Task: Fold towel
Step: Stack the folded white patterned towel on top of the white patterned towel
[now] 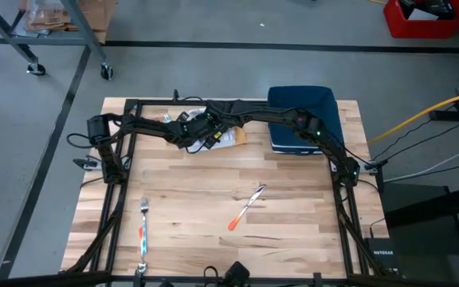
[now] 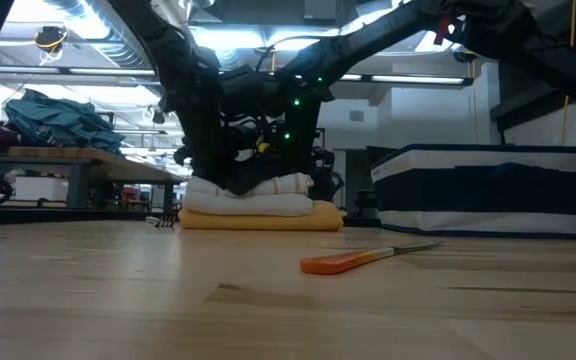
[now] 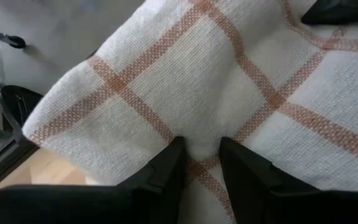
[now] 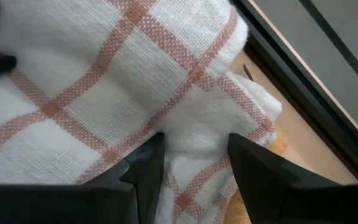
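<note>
Towel: we are finding the white towel [image 1: 223,137] with orange-brown checks lying folded in the upper centre of the high view, near the far edge of the wooden table [image 1: 213,199]. In the low view it [image 2: 268,195] is sitting left of centre on top of a yellow folded cloth [image 2: 263,219].
Left gripper: we are seeing the left gripper [image 3: 199,158] pressing down on the towel [image 3: 185,81], its fingers [image 3: 166,168] standing a little apart with a small ridge of cloth rising between them; it is pinching the towel.
Right gripper: the right gripper [image 4: 194,158] is resting on the towel [image 4: 104,81] at a folded edge, fingers [image 4: 148,163] spread wider, cloth bulging between them; we cannot tell whether it is gripping.
Both arms: we are observing them meeting over the towel in the high view.
Other items: a dark blue bin [image 1: 303,118] is standing at upper right, an orange-handled knife [image 1: 245,208] is lying at centre, and a fork [image 1: 143,231] at lower left.
</note>
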Robot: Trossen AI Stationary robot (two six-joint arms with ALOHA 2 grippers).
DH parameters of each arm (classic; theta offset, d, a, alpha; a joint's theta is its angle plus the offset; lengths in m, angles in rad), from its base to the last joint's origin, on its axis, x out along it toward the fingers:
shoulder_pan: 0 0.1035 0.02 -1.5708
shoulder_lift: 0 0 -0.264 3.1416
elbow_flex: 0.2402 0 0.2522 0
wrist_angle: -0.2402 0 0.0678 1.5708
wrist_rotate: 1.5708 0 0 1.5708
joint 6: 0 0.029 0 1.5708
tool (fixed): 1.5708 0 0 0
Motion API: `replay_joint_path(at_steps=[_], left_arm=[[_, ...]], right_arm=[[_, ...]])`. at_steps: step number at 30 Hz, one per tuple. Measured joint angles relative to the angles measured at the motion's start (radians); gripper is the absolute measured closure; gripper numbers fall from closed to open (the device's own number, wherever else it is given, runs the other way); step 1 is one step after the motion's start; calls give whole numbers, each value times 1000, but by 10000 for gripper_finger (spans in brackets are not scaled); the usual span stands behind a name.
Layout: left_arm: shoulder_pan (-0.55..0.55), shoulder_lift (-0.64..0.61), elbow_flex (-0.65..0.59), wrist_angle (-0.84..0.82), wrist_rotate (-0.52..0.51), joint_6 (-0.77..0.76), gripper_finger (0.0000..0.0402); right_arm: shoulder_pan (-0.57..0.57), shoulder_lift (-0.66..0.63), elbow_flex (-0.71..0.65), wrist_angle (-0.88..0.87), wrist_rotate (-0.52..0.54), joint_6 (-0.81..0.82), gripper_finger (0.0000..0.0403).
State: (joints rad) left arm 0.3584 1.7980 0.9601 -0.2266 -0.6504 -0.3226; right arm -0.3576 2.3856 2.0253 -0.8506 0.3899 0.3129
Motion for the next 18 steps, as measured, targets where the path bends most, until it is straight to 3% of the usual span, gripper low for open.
replay_joint_path(at_steps=[7, 18], left_arm=[[-1, -105, -6, -39, 42, 71, 302], [-7, -363, -5, -133, 106, 139, 302]], right_arm=[[-1, 7, 57, -41, -39, -13, 219], [21, 3, 329, -285, -81, -35, 219]])
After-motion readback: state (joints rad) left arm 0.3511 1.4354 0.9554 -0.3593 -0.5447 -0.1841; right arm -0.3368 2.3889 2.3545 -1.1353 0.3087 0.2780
